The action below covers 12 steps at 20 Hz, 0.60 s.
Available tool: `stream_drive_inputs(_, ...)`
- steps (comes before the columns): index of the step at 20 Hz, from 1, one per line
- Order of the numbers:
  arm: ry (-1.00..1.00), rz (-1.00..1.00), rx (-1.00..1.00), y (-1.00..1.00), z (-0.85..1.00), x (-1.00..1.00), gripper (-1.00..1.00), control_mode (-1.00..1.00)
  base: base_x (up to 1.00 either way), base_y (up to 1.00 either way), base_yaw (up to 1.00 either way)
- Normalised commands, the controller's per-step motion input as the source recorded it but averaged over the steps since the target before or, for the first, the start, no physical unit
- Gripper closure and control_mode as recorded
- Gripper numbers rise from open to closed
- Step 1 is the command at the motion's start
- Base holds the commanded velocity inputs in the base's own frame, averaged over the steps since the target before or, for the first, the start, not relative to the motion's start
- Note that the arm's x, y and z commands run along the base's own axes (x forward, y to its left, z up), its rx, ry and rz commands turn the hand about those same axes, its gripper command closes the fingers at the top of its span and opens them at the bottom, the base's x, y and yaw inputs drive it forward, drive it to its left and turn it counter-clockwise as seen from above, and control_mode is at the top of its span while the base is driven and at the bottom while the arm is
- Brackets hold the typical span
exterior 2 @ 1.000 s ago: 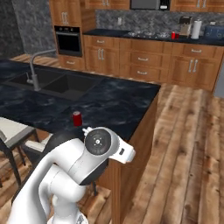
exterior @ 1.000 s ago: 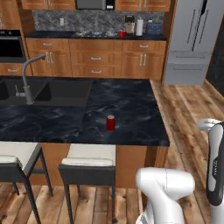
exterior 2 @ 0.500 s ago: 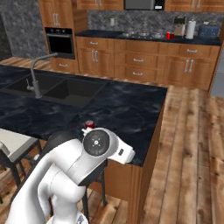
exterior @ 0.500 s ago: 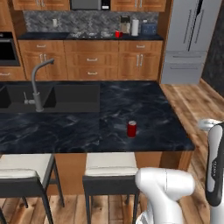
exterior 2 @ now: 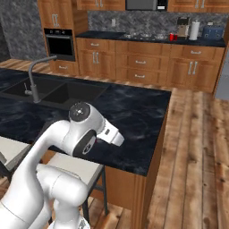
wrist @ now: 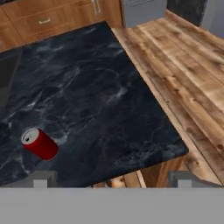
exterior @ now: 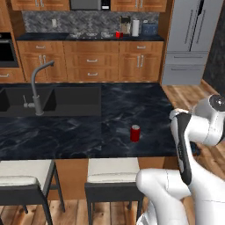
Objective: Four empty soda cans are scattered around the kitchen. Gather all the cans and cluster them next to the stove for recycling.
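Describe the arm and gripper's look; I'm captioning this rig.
The arm is glossy white, built of rounded tubular links, with dark grey bands and a dark round joint cap centred by a small silver disc. The gripper shows two small, blocky grey fingertips. No cables are visible, but a small marking shows on a dark band.

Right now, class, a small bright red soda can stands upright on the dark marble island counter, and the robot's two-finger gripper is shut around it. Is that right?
Not quite. The small bright red soda can does stand upright on the dark marble island counter, but the two-finger gripper is not shut around it. The hand view shows the gripper open, holding nothing, with the can well off to one side.
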Motion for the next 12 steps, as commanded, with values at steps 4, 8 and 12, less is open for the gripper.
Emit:
stream_drive_inputs(4,0.38,-0.06,-0.08,0.62,-0.19,0.77,-1.0,-1.0,0.0,0.0,0.0)
stream_drive_inputs(8,0.34,-0.01,0.0,0.38,-0.31,0.66,-1.0,-1.0,0.0,0.0,0.0)
stream_drive_inputs(12,0.07,0.0,0.0,0.14,-0.15,0.16,-1.0,-1.0,0.0,0.0,0.0)
